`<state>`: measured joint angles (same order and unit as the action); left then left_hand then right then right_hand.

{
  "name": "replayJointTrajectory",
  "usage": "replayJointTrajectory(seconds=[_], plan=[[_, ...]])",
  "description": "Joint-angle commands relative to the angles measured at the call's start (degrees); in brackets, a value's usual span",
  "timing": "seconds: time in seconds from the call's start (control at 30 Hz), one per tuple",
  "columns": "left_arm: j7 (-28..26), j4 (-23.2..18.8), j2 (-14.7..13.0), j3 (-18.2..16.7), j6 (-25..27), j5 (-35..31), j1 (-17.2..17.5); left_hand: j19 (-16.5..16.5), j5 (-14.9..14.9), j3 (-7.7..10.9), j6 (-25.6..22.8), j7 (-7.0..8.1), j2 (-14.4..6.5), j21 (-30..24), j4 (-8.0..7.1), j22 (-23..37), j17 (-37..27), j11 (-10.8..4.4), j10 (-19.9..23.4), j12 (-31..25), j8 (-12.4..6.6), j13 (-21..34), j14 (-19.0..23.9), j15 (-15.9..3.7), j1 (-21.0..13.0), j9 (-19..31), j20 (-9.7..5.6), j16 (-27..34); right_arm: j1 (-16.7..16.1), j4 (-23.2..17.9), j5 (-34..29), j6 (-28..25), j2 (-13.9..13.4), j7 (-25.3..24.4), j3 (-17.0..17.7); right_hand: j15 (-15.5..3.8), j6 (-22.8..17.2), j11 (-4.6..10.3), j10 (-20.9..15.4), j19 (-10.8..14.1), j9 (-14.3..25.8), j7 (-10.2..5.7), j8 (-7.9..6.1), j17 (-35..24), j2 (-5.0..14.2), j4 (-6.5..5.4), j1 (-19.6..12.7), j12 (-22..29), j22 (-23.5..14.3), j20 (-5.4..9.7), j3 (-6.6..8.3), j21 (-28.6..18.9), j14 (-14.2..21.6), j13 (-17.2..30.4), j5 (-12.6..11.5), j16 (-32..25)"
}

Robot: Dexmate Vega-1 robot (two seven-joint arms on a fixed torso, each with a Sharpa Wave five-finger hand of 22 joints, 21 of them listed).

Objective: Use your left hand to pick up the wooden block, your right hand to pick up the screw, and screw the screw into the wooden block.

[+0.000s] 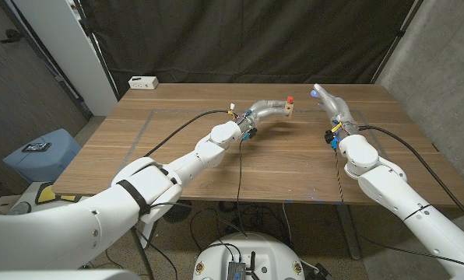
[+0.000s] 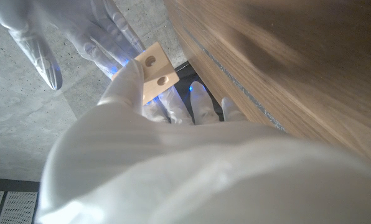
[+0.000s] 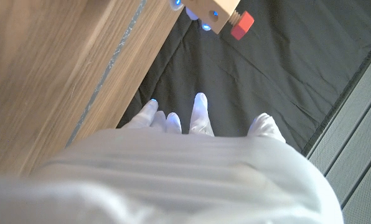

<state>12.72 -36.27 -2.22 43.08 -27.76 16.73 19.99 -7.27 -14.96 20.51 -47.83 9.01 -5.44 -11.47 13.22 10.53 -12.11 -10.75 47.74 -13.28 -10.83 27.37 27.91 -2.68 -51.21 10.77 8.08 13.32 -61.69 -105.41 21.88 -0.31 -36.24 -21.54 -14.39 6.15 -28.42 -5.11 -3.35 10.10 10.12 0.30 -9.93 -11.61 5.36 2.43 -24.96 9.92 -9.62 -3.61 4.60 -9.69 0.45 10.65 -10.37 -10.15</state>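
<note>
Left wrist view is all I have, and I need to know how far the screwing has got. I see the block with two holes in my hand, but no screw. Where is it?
Observer: In the right wrist view the red screw sticks out of one end of the wooden block.
Operator: Is the right hand on it?
Observer: No. In the head view the right hand is apart from the block, fingers stretched out and holding nothing.
Operator: Where over the table am I?
Observer: The head view has the left hand gripping the block near the middle of the far part of the table.
</note>
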Motion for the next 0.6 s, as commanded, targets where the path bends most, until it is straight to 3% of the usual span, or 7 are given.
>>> replayJointTrajectory(seconds=[0.03, 0.23, 0.6], plan=[[-0.14, -1.36, -0.58, 0.04, 0.63, -0.14, 0.54, -0.20, -0.32, 4.34, -2.24, -1.14, -1.45, -0.58, -4.09, 0.11, -0.18, -0.17, 0.44, -0.50, -0.71, 1.60, 0.08, -2.18, 0.92, 0.32, 0.02, 0.37, -0.33, 2.57, 3.23, 5.81, 1.86, 1.61, -1.16, 0.13, 0.82, -0.06, 1.77, -1.53, 0.14, -0.30, -0.20, -0.10, 0.30, -0.59, 0.97, -0.17, -0.04, 0.12, 0.05, -0.11, -1.95, 0.01, 0.14, 0.15], [-0.30, -2.76, -1.17, 0.01, 1.12, -0.16, 1.09, -0.27, -0.31, 4.34, -2.09, -1.02, -1.52, -0.61, -4.12, 0.11, -0.21, -0.17, 0.45, -0.50, -0.64, 1.59, 0.06, -2.16, 0.93, 0.33, 0.06, 0.39, -0.52, 2.96, 2.59, 7.07, 2.52, 0.75, -2.06, 0.29, 0.91, 0.31, 3.56, -3.09, 0.11, -0.74, -0.35, -0.21, 0.66, -1.04, 2.11, -0.15, -0.05, 0.02, -0.09, -0.14, -3.54, -0.08, 0.11, -0.05], [-0.88, -5.73, -2.46, 0.10, 2.29, -0.40, 2.41, -0.23, -0.30, 4.34, -2.10, -0.99, -1.53, -0.59, -4.13, 0.11, -0.22, -0.13, 0.38, -0.48, -0.64, 1.59, 0.06, -2.19, 0.95, 0.33, 0.04, 0.40, -1.13, 3.07, 1.24, 8.15, 3.33, -1.16, -2.86, 0.37, 0.51, 0.43, 3.65, -3.64, 0.10, -0.86, -0.54, -0.16, 1.04, -1.02, 2.19, 0.13, -0.06, -0.10, 0.11, -0.24, -3.79, -0.12, 0.04, -0.25]])
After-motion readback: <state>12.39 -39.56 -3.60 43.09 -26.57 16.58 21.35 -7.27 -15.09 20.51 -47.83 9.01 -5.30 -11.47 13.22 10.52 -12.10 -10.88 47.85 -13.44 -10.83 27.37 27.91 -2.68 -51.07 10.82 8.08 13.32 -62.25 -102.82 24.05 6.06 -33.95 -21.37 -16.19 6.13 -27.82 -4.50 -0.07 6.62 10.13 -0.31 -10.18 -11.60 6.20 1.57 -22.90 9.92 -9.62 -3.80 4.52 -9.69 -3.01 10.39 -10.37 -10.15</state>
